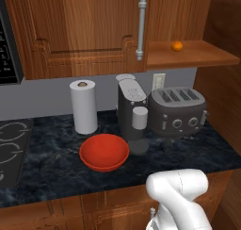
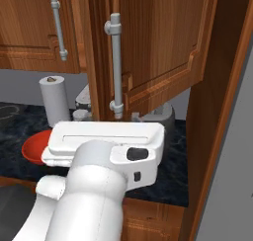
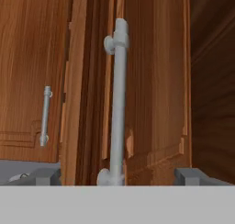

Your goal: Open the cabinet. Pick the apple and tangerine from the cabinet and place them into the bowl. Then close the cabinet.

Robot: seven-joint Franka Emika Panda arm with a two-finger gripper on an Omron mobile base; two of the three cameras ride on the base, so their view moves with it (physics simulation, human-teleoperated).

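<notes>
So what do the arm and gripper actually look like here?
The arm is glossy white with rounded, bulbous links and a boxy white hand bearing a dark oval inset. The gripper ends in two small dark grey, blocky finger tips. No cables or markings are visible.

Right cabinet (image 1: 84, 31) door (image 2: 158, 42) swung open, edge-on before the gripper (image 3: 117, 175), its bar handle (image 3: 118, 103) standing between the wide-spread fingertips. Shelf (image 1: 188, 54) bare and reachable around the tangerine (image 1: 177, 46). Left door shut. Below: bowl (image 1: 104, 151) open from above, hemmed behind by paper towel roll (image 1: 84, 106), coffee machine (image 1: 131, 109) and toaster (image 1: 178, 110). Free counter (image 1: 56, 163) in front and to the left.
</notes>
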